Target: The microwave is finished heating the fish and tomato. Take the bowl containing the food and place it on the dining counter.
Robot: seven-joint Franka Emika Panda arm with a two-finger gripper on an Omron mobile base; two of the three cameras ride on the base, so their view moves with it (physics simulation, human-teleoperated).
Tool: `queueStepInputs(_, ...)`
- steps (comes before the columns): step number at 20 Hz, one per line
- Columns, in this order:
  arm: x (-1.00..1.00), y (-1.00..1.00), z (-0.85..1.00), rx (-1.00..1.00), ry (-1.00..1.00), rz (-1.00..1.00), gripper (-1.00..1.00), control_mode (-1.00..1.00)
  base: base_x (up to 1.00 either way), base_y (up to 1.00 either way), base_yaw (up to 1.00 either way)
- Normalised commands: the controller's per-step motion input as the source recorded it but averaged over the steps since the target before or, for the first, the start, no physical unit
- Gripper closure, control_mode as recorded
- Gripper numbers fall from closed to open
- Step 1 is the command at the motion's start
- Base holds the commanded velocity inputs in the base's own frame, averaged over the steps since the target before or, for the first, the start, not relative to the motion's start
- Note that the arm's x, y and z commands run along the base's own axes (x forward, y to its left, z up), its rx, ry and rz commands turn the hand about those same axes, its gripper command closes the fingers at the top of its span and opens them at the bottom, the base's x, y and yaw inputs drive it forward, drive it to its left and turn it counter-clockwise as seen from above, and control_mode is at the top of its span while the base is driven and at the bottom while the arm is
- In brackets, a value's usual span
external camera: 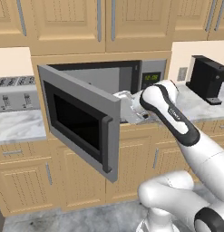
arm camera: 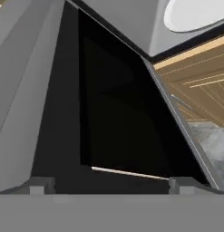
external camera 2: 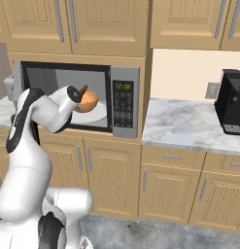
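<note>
The microwave (external camera 2: 77,95) door (external camera: 81,122) is open; the bowl (external camera 2: 87,101), left of centre, sits inside on the turntable plate (external camera 2: 94,114). The gripper (arm camera: 111,183) is spread wide, empty. Grasping and carrying remain.

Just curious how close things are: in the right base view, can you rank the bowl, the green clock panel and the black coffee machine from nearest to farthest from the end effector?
1. Bowl, inside the microwave, beside the end effector.
2. Panel, to the right.
3. Coffee machine, far right.
</note>
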Motion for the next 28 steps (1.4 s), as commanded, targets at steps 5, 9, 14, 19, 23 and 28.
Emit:
queueStepInputs(5,-0.13,1.00,0.01,0.04,0.17,0.24,-1.00,-1.00,0.00,0.00,0.00)
queueStepInputs(9,-0.34,1.00,0.00,0.08,0.03,0.15,-1.00,-1.00,0.00,0.00,0.00)
queueStepInputs(14,-0.15,1.00,0.00,0.14,0.00,0.00,-1.00,-1.00,0.00,0.00,0.00)
queueStepInputs(19,0.00,0.13,0.00,-0.01,0.01,-0.05,-1.00,-1.00,0.00,0.00,0.00)
queueStepInputs(23,0.32,-1.00,0.07,0.02,0.00,-0.34,-1.00,-1.00,0.00,0.00,0.00)
queueStepInputs(28,0.29,-1.00,0.10,0.00,0.00,-0.33,-1.00,-1.00,0.00,0.00,0.00)
